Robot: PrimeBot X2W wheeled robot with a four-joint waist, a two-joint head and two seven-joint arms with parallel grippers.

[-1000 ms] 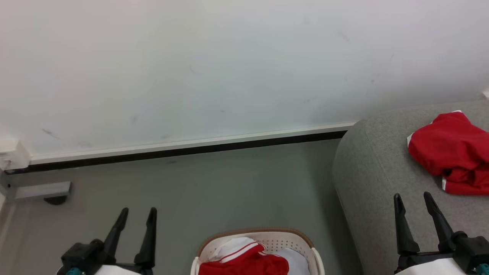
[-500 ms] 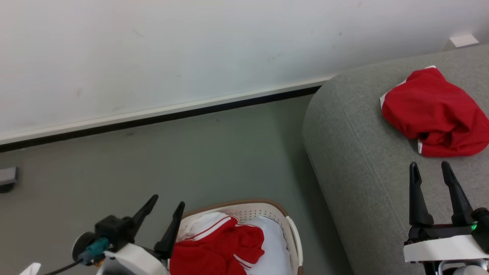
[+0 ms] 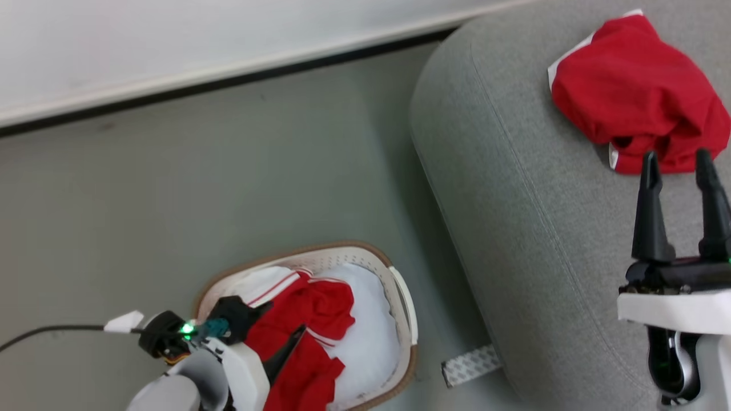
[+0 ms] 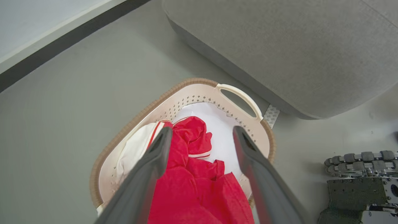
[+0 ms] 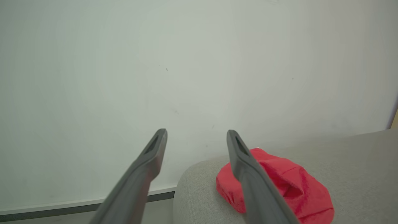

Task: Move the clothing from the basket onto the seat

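- My left gripper [image 4: 202,132] hangs with fingers spread wide over the red clothing [image 4: 192,177] heaped in the basket [image 4: 186,84], gripping nothing.
- My right gripper [image 3: 677,155] is spread too, empty, over the seat [image 3: 514,182], near another red garment [image 3: 628,85] lying on it.

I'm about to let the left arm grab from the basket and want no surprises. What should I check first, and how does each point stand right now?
1. Left gripper open: ok, fingers spread.
2. Lined up over the red garment in the laundry basket: ok, one finger on each side of the fabric.
3. Fingers touching the fabric: cannot tell.
4. Garment gripped: not ok, jaws not closed on it.
5. Bare room on the grey seat: ok, beside the other red garment lying there.
6. Right gripper away from the basket: ok, open, over the seat.
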